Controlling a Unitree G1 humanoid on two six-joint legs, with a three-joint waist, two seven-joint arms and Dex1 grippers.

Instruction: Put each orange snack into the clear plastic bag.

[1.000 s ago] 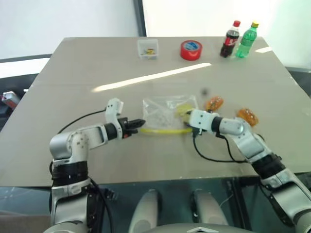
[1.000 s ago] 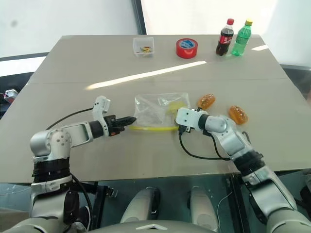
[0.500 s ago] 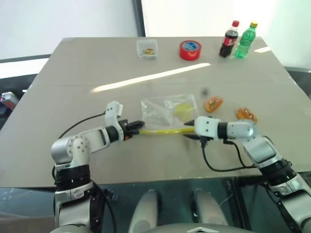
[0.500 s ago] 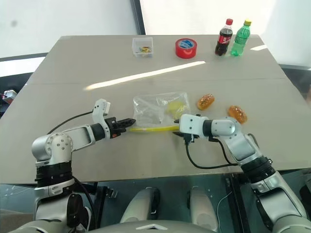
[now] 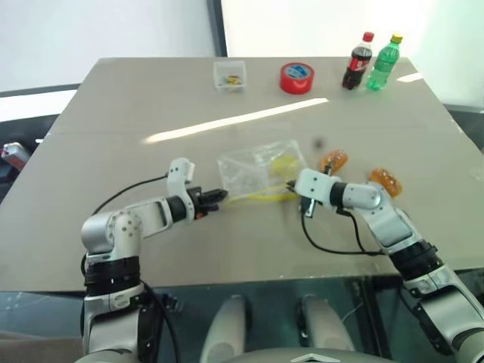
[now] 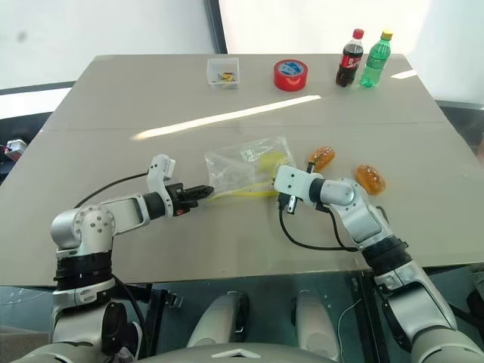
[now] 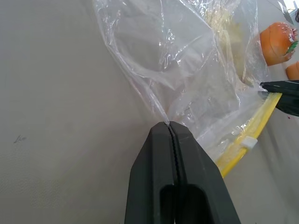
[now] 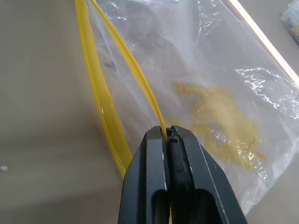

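L gripper (image 7: 169, 125): shut on corner of the clear plastic bag (image 5: 257, 170), pinching film just beside the yellow strip (image 8: 100, 107); same hold as a sec ago, arm hasn't shifted.
R gripper (image 8: 167, 131): now clamped on one lip of the yellow strip. A sec ago its jaws stood part open at bag's R edge; half a sec ago it sat lower, by the strip. Grip is fresh.
Bag: on table (image 5: 113, 113) btwn the two grippers, near edge still down at the surface, as earlier. R wrist view shows the two yellow lips parted w/ a gap btwn them, so mouth is starting to open.
Inside bag: pale yellow-green piece (image 5: 283, 164) against far wall. No orange snack in it yet.
Orange snacks: both outside bag, on table to robot's R. Nearer snack (image 5: 333, 160) just beside R gripper's wrist; other snack (image 5: 385, 181) further R, well apart from bag.
Meaning: prob. the open-the-bag step. Both grippers busy w/ bag, so neither is free to pick a snack; one will have to let go, or mouth must stay open by itself. Task barely begun, 0 of 2 in.
Risk: film is thin & slippery; the held lip could slide out, mouth could flop shut.
Far edge: small clear tub (image 5: 230, 76), red tape roll (image 5: 297, 77), cola bottle (image 5: 358, 60), green bottle (image 5: 383, 62); not involved.
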